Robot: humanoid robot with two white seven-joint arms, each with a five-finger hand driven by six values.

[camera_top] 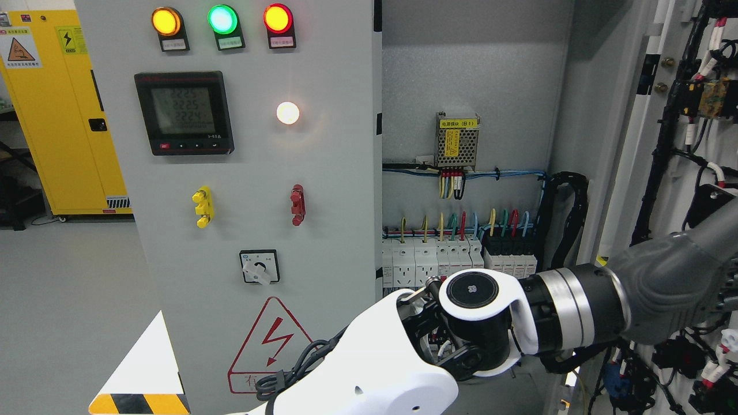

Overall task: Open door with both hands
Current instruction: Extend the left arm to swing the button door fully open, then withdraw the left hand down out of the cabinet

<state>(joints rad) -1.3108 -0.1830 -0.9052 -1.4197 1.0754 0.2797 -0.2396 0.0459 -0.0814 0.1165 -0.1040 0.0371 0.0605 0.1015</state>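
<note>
The grey cabinet's left door (328,190) stands closed, carrying lamps, a meter and a rotary switch (259,267). The right door (634,144) is swung open to the right, its inner face lined with black wiring. The opening shows the cabinet's back panel (467,69) with a power supply and a row of breakers (455,256). My left arm (369,380), white with a black cable, rises from the bottom edge. My left hand (651,294), grey, is at the right edge. The arm bends at a white joint with a black cap (474,290) below the breakers. Only my left hand shows.
A yellow cabinet (63,115) stands at the far left on the grey floor. A black cable bundle (568,213) hangs at the cabinet's right inner edge. A white and yellow-black striped shape (144,374) sits at the lower left.
</note>
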